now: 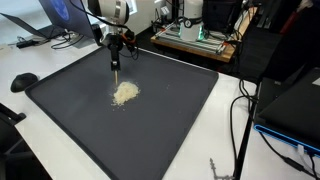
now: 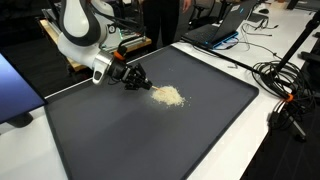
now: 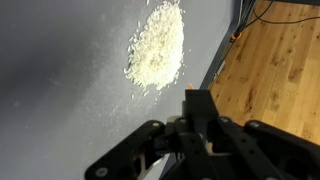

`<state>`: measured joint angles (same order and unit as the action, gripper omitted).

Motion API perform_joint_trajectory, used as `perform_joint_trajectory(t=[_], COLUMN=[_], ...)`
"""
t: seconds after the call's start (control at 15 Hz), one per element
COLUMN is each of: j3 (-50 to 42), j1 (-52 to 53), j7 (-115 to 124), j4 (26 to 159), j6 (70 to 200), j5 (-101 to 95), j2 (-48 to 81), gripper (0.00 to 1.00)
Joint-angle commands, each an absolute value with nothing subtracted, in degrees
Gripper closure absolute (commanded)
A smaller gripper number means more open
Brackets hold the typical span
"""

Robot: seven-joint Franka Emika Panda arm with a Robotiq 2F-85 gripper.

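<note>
- We saw the fingers point(image 3: 152, 137) clenched on a thin pale tool point(image 3: 200, 105)
- We found a pile of pale grains point(image 3: 157, 45) near its tip, on the dark mat point(image 1: 80, 120) covering the tabletop point(image 1: 40, 65)

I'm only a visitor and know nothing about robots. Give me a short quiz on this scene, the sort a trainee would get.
1. True or false: the pile of grains lies on the dark mat.
2. Pick one. The gripper is: A) wide open with nothing in it; B) shut on a slim pale tool; C) buried in the grains.
3. In the wrist view, what material shows beyond the mat's edge?

Key: 1 true. 2 B. 3 wood.
</note>
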<state>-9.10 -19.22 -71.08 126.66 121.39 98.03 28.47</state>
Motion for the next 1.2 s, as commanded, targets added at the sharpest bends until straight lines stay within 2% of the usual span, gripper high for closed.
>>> perform_joint_trajectory(t=[0.0,0.33,0.8,1.13], j3=[-11.45,-12.64,-12.56,-11.68], j1=[-15.65,-12.13,-5.57,-1.72], j7=[-71.05,-71.03,-72.71,-72.76], j4=[130.83,134.02,137.60,138.68], j6=[123.40,128.52,145.26,155.64], j5=[102.91,108.09,118.43,117.43], j2=[24.95,22.08,15.66,10.69], gripper=[0.96,0.96,0.96,0.96])
